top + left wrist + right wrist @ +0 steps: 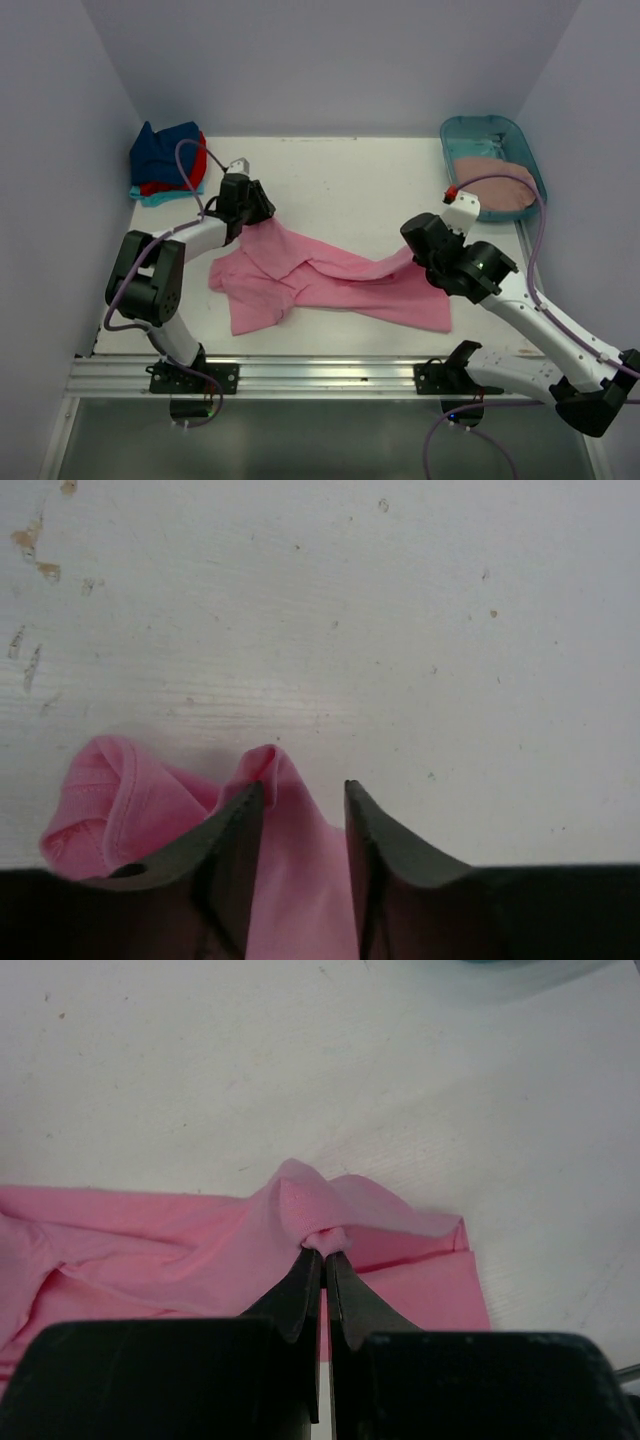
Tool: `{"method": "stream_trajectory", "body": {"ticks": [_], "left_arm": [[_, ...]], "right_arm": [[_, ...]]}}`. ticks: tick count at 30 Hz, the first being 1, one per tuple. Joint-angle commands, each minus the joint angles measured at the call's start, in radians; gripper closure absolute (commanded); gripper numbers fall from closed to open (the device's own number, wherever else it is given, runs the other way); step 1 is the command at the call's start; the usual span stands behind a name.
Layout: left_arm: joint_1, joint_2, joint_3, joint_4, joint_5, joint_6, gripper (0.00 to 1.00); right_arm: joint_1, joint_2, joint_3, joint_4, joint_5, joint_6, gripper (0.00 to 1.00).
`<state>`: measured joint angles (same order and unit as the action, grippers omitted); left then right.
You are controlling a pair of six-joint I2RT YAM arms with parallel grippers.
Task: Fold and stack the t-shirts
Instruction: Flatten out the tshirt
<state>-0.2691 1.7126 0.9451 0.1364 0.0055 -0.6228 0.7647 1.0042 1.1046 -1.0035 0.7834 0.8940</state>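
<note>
A bright pink t-shirt [320, 280] lies crumpled and partly spread across the middle of the table. My left gripper [255, 212] is at its far left corner. In the left wrist view its jaws [305, 792] stand apart, with a ridge of pink cloth [290, 860] lying loose between them and touching the left finger. My right gripper [412, 245] is shut on a pinch of the shirt's right edge; the right wrist view shows the cloth [300, 1200] bunched at the gripper's [323, 1252] tips and lifted slightly.
Folded navy, red and turquoise shirts [165, 160] are piled at the back left corner. A teal tub [520, 135] at the back right holds a dusty rose shirt [495, 185]. White walls enclose three sides; a metal rail [300, 375] runs along the near edge.
</note>
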Motion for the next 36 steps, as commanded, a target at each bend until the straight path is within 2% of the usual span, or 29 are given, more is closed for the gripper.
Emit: {"method": "stream_trajectory", "body": {"ticks": [1, 3, 6, 11, 14, 18, 21, 24, 32, 35, 36], "left_arm": [[0.001, -0.072, 0.004, -0.003, -0.085, 0.038, 0.49], [-0.001, -0.114, -0.020, -0.050, -0.228, 0.029, 0.34], [0.001, -0.177, -0.022, -0.133, -0.369, 0.012, 0.26], [0.002, -0.153, 0.030, -0.397, -0.470, -0.096, 0.28], [0.004, -0.113, 0.009, -0.405, -0.438, -0.116, 0.33], [0.007, -0.044, 0.003, -0.428, -0.407, -0.144, 0.52], [0.010, -0.030, -0.018, -0.409, -0.389, -0.156, 0.60], [0.010, -0.045, -0.037, -0.400, -0.389, -0.167, 0.64], [0.013, -0.024, -0.043, -0.379, -0.352, -0.163, 0.64], [0.013, -0.019, -0.042, -0.379, -0.334, -0.160, 0.78], [0.013, -0.022, -0.043, -0.379, -0.335, -0.161, 0.92]], "right_arm": [[-0.005, 0.008, -0.009, 0.042, 0.001, -0.012, 1.00], [-0.004, 0.011, -0.017, 0.045, -0.001, -0.013, 1.00], [-0.004, 0.016, -0.025, 0.055, -0.004, -0.013, 1.00], [-0.004, 0.033, -0.029, 0.065, -0.007, -0.017, 1.00], [-0.005, 0.034, -0.029, 0.065, -0.006, -0.018, 1.00], [-0.005, 0.020, -0.032, 0.060, -0.001, -0.020, 1.00], [-0.008, 0.013, -0.034, 0.048, 0.008, -0.021, 1.00], [-0.011, 0.008, -0.037, 0.045, 0.010, -0.020, 1.00], [-0.016, 0.019, -0.032, 0.045, 0.010, -0.023, 1.00], [-0.016, 0.020, -0.032, 0.046, 0.010, -0.024, 1.00], [-0.016, 0.022, -0.029, 0.046, 0.011, -0.026, 1.00]]}}
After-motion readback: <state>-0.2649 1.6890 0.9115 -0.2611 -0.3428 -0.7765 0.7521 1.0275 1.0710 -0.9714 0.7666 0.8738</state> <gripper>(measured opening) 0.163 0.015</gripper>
